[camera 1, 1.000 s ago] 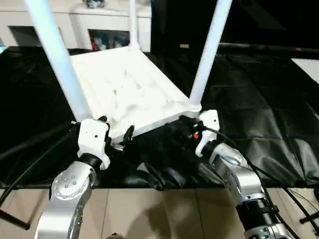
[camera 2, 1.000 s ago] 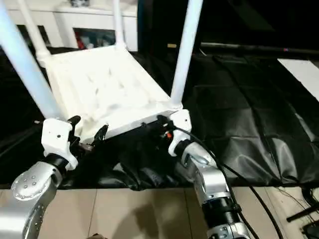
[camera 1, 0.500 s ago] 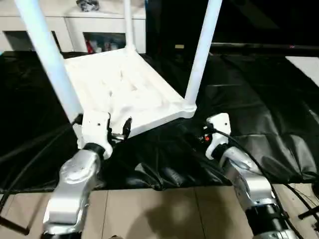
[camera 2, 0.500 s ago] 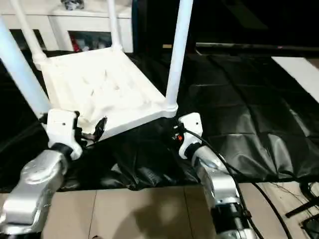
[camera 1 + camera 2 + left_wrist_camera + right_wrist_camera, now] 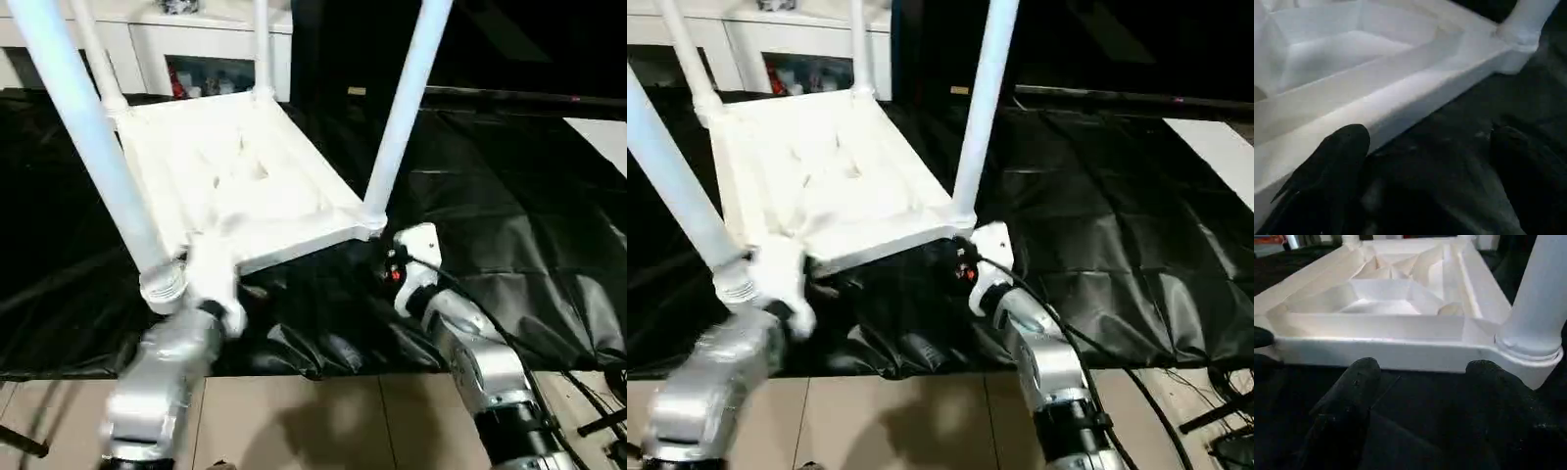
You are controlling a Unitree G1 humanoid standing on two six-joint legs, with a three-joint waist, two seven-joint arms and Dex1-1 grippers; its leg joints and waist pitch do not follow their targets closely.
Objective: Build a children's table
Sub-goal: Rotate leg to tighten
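Left wrist view: the left gripper (image 5: 1425, 161) is seen with its fingers spread wide, nothing held between them, close to the near edge of the tabletop (image 5: 1342, 73). In the right wrist view the right gripper (image 5: 1422, 396) is likewise spread and empty, facing the same near rim just short of the corner socket (image 5: 1528, 357). From the head camera, the right gripper (image 5: 397, 264) is placed just beside the near right corner, and the left gripper (image 5: 211, 284) sits at the near left corner, partly blurred.

The tabletop lies upside down on a black sheet (image 5: 509, 206), ribbed underside up, its near edge apparently raised a little off the sheet. Four legs are seated in the corner sockets and point upward: near left leg (image 5: 88, 147), near right leg (image 5: 402, 108), and two far legs (image 5: 260, 44) behind.

All legs being fitted, the step in hand is judged to be gripping the near rim so the table can be turned upright. It is best done with both grippers closed on the rim at matched positions near the corners, fingers pushed fully over the edge, and the lift kept level so the tall legs are not swung sideways.

Beyond the sheet, a pale tiled floor (image 5: 323, 411) is seen nearest the robot, and a white cabinet (image 5: 206, 49) with coloured contents stands at the far side.
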